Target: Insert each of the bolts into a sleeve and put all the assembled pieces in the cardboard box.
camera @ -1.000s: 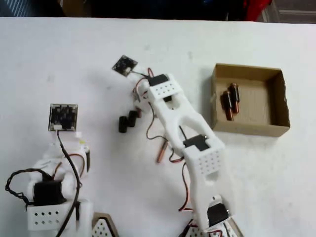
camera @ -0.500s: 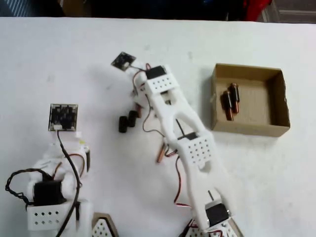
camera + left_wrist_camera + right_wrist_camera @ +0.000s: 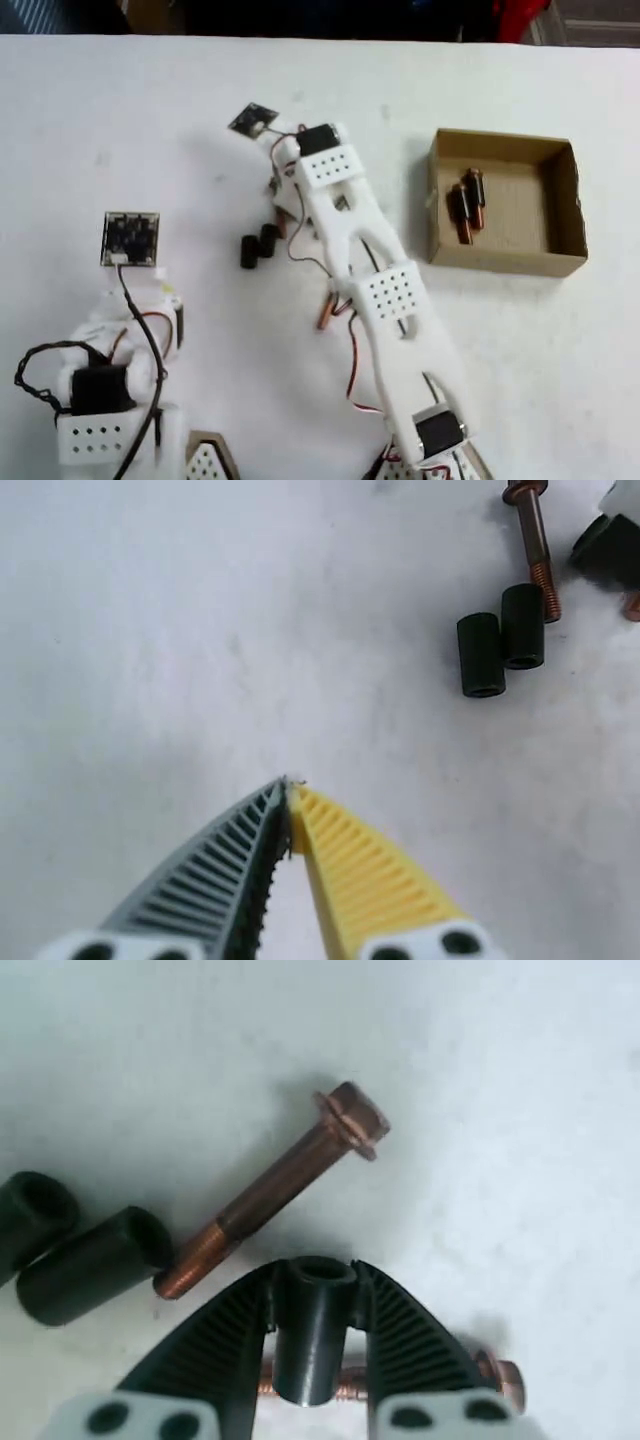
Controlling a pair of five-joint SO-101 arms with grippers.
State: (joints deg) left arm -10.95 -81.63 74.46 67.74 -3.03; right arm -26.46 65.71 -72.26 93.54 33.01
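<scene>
My right gripper is shut on a black sleeve, held just above the table. A copper bolt lies right beyond it, its threaded end beside two loose black sleeves. Another bolt lies partly hidden under the gripper. In the high view the right arm stretches to the table's middle, next to the two sleeves, and a further bolt lies beside the arm. My left gripper is shut and empty, well short of the sleeves. The cardboard box holds assembled pieces.
The left arm sits folded at the near left corner. Red wires hang along the right arm. The box stands at the right, apart from both arms. Bare white table spreads on the far left.
The right arm has stretched out, carrying its wrist a little farther from the base and to the left. The left arm, loose sleeves and bolts have stayed put.
</scene>
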